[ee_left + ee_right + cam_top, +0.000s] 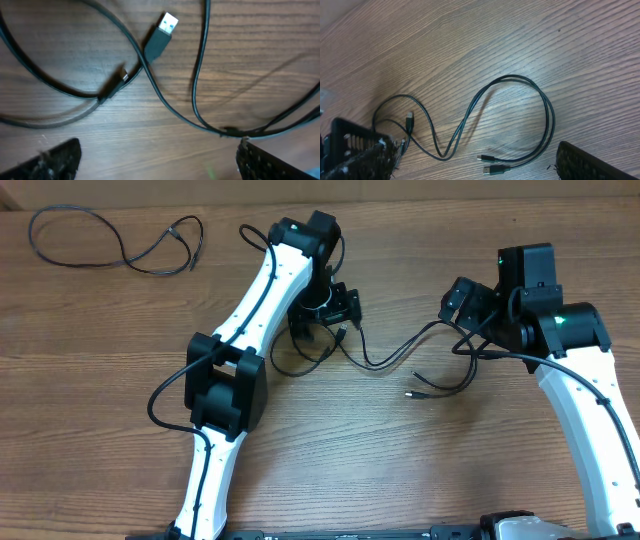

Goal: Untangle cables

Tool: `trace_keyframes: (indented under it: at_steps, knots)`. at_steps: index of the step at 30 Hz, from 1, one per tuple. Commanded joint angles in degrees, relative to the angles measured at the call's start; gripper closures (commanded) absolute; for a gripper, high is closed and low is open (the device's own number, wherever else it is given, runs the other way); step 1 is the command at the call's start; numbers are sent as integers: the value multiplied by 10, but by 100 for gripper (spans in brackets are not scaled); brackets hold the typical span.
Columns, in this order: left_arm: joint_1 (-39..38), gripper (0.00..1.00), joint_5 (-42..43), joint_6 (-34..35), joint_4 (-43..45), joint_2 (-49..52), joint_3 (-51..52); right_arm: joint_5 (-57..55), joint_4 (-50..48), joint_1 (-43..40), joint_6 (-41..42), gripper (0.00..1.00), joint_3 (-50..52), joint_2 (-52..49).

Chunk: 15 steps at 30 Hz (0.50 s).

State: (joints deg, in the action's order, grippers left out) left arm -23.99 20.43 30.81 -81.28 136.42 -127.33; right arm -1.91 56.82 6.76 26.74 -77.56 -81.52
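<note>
While the left gripper (pixel 158 150) hovers with jaws spread wide and empty, a silver-tipped USB plug (pixel 162 36) lies just ahead, pointing up and right in its view. The right gripper (pixel 472 150) is likewise spread, holding nothing. Three cables lie on the surface (pixel 330 460): a crossed pair (pixel 372 365) stretching left to right between the arms (two plug ends (pixel 494 170) side by side), and a third cable (pixel 150 270) well apart, far left.

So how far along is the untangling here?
One cable lies alone, top left: done. The other two cross mid-table between the left gripper and right gripper, both open, holding nothing. Pulling those two apart is left.
</note>
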Motion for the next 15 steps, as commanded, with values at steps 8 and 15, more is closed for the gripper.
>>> trace_keyframes:
  at_steps: [8, 15]
  knots:
    - [-43, 34, 93, 251, -23, 12, 24, -6, -1, -1, -2, 0, -1, 1]
    - [-93, 32, 47, 352, -11, 12, 43, -6, -1, -1, -2, 0, -1, 1]
